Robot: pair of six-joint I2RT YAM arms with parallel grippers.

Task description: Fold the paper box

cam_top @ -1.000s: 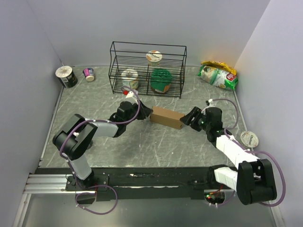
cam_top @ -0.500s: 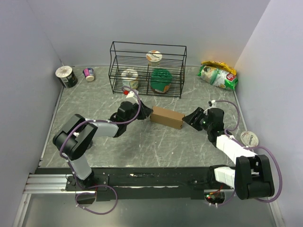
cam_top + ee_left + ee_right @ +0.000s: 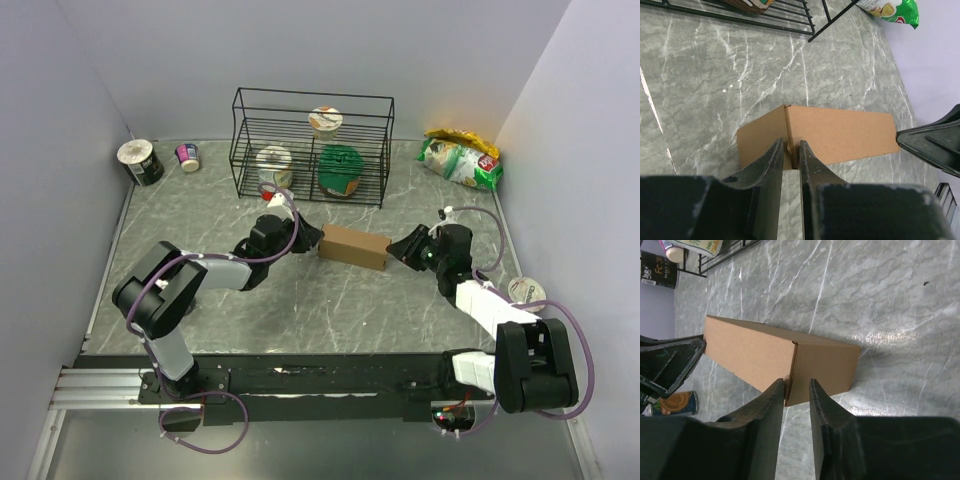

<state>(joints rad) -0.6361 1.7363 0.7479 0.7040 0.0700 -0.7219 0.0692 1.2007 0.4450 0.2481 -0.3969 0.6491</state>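
A black wire rack (image 3: 236,140) at the back of the grey table (image 3: 330,310) holds 3 things: a lidded cup (image 3: 325,121), a pale tub (image 3: 273,163), a green-lidded pot (image 3: 341,170). Snack bag (image 3: 460,158) back right; can (image 3: 140,161) and small cup (image 3: 188,156) back left.

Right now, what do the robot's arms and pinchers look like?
Two jointed arms, left arm and right arm, have pale grey-white links between chunky black joints. A thin purple cable loops along each. The left gripper and right gripper each have two slim black fingers, scuffed with pale specks.

Wire rack (image 3: 312,145) blocks behind the paper box (image 3: 354,246); near side open
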